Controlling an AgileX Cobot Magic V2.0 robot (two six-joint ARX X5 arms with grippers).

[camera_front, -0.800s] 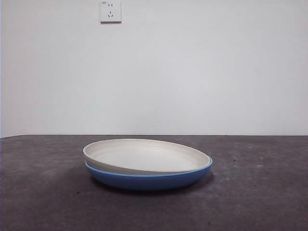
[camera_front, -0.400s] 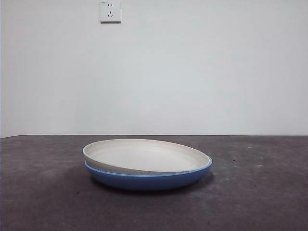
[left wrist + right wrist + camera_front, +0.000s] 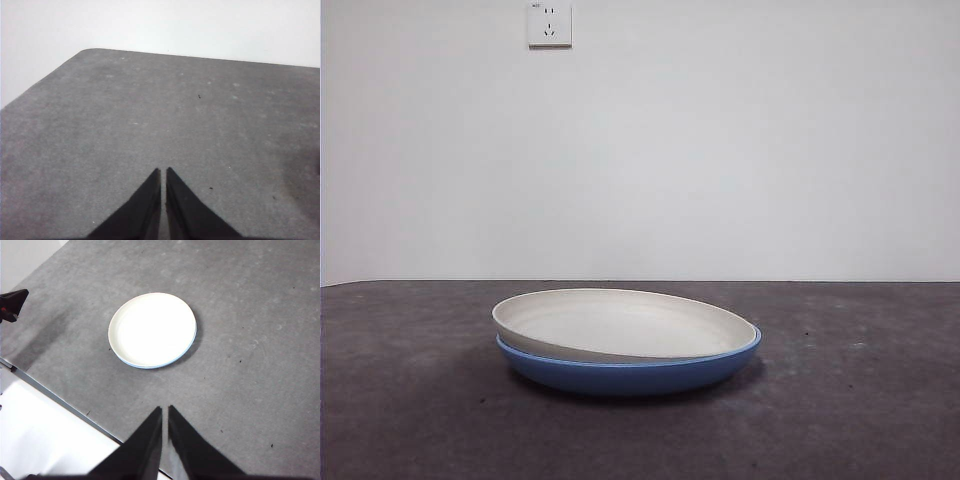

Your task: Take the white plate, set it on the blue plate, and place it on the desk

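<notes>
The white plate (image 3: pixel 620 322) lies inside the blue plate (image 3: pixel 630 372) in the middle of the desk (image 3: pixel 840 420), tilted a little with its left rim higher. In the right wrist view the white plate (image 3: pixel 151 329) covers the blue plate (image 3: pixel 192 341), which shows only as a thin blue edge. My right gripper (image 3: pixel 164 411) is shut and empty, high above the desk and well away from the plates. My left gripper (image 3: pixel 163 172) is shut and empty over bare desk (image 3: pixel 150 115); no plate shows in its view.
A wall socket (image 3: pixel 549 23) sits high on the white wall behind. The desk's edge (image 3: pixel 60 399) runs near the plates in the right wrist view, with a dark tip of the other arm (image 3: pixel 12 303) at the side.
</notes>
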